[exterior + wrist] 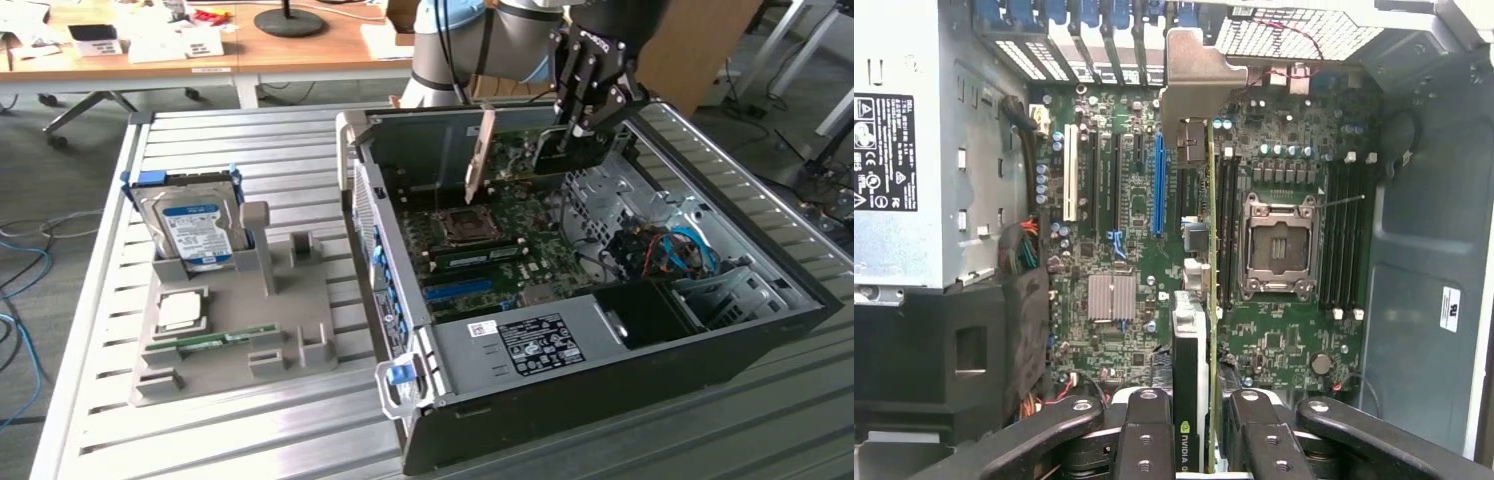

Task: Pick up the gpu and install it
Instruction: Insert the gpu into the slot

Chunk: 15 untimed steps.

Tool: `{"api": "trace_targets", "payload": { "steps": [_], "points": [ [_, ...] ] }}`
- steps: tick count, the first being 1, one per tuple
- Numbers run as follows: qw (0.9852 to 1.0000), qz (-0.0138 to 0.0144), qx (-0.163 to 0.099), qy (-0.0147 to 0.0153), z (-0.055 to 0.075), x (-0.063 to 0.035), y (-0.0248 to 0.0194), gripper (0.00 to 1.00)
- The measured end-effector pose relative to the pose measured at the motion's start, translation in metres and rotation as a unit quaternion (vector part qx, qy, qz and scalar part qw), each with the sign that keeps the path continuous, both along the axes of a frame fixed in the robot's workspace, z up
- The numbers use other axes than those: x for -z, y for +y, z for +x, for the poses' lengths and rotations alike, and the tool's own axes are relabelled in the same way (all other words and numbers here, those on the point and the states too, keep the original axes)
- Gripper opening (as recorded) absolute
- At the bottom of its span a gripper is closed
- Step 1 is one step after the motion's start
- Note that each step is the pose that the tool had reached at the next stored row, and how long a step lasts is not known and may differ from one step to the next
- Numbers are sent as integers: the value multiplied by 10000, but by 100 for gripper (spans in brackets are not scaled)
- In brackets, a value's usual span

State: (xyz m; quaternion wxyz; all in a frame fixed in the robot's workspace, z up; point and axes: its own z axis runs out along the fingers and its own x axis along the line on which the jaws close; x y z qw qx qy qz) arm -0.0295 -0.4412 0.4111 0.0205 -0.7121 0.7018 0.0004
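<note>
Green gpu [1192, 340] stands edgewise, pinched by the tool [1204, 432], over the motherboard [1124, 250].

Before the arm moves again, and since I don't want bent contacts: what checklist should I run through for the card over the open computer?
1. Grip: green flat gpu card with black cooler is clamped in the end effector: ok.
2. Position: the card hangs inside the open black computer case, above the green motherboard: ok.
3. Orientation: the card's silver metal end bracket faces the case's rear slot openings: ok.
4. Alignment: card edge exactly over one slot: cannot tell.
5. Seating: card pushed into a slot: not ok, it is above the board.
</note>
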Motion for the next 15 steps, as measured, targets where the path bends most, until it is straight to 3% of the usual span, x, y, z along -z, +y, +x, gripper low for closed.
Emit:
{"api": "trace_targets", "payload": {
  "steps": [15],
  "points": [
    [10000,0,-17,0,-51,19,0,27]
  ]
}}
